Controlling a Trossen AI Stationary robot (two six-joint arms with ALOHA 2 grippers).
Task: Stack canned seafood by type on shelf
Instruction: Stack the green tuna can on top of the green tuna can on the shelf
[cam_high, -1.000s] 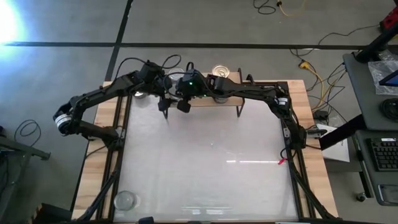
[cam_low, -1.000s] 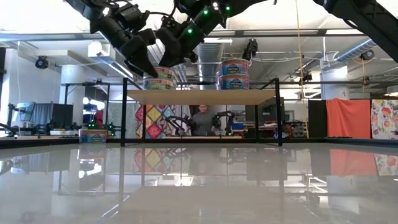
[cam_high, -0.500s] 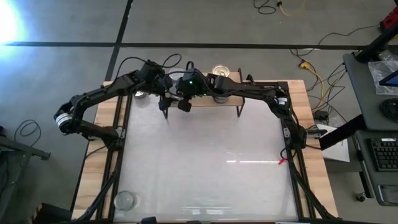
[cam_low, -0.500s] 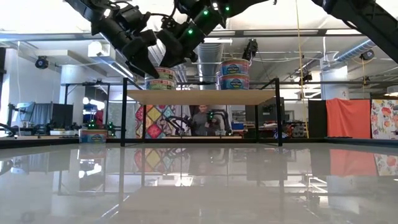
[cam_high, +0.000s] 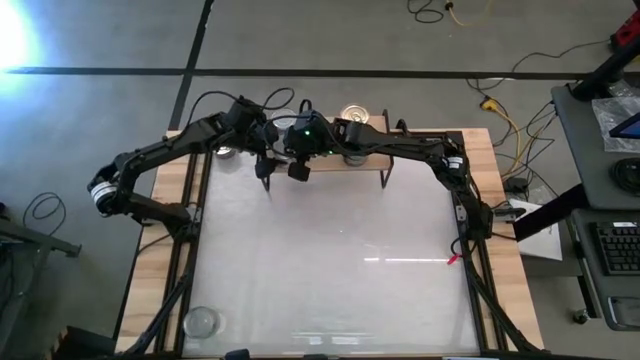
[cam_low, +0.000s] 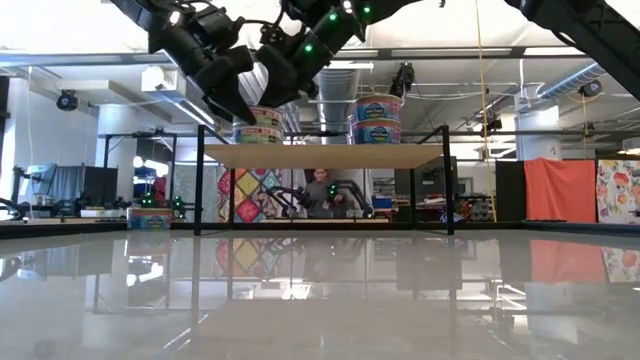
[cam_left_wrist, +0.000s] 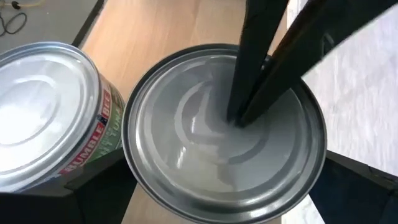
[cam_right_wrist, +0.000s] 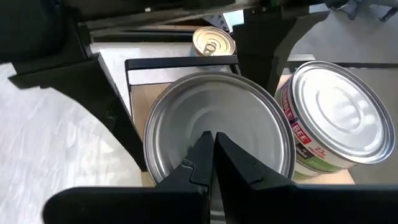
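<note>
The flat wooden shelf (cam_low: 320, 156) stands at the table's 12 o'clock edge. A round, shiny silver can (cam_left_wrist: 224, 134) sits between the wide-apart left gripper (cam_left_wrist: 224, 193) fingers. The pinched-together right gripper (cam_right_wrist: 214, 155) tips press its ringed lid. Only the low view shows two can stacks (cam_low: 378, 118).

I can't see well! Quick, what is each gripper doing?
Left gripper: open around a silver-topped can.
Right gripper: closed, tips pressed on that can's lid.

Silver-grey tin tops (cam_left_wrist: 224, 140); gold-topped tin (cam_right_wrist: 213, 41); light-wood shelf (cam_low: 325, 156), black legs; red-green labels.
</note>
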